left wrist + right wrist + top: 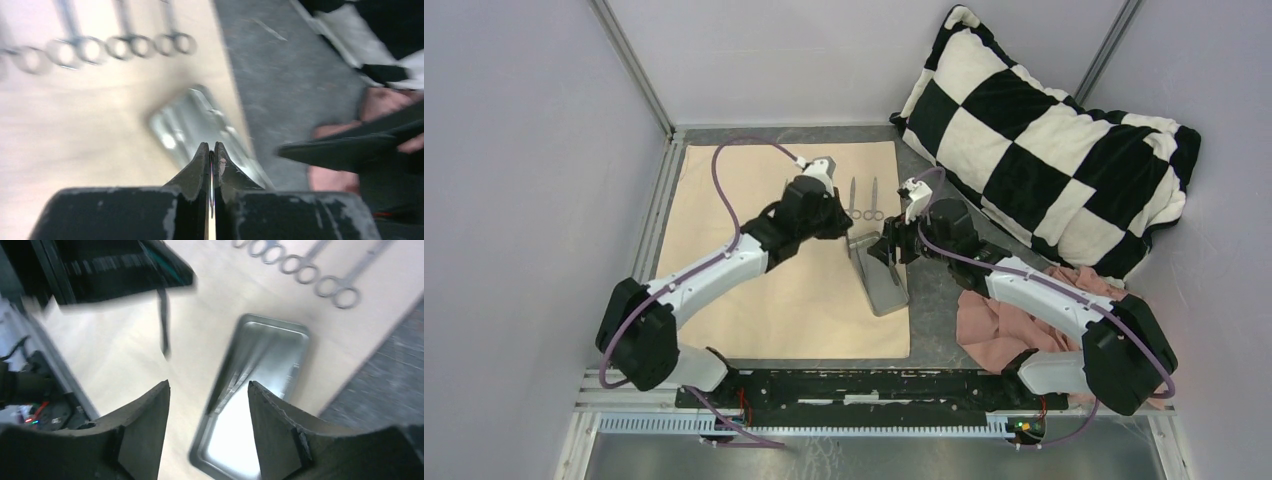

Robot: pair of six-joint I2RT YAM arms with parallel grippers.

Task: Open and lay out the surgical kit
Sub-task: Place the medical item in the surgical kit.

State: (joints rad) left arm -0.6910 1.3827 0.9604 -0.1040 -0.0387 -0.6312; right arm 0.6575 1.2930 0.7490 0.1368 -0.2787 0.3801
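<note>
The beige cloth wrap [754,300] lies spread flat on the table. The grey metal tray [882,285] rests at the wrap's right edge and also shows in the right wrist view [280,355]. Several steel instruments lie in a row on the cloth [864,200], their ring handles [130,46] blurred. My left gripper [210,147] is shut on a slim steel instrument [163,325], which hangs down from it above the cloth, left of the tray. My right gripper [208,385] hovers open over the tray's far end with nothing between its fingers.
A black-and-white checkered pillow [1054,140] fills the back right corner. A pink cloth [994,320] lies crumpled under the right arm. Bare grey table [934,300] runs right of the wrap. White walls enclose the sides.
</note>
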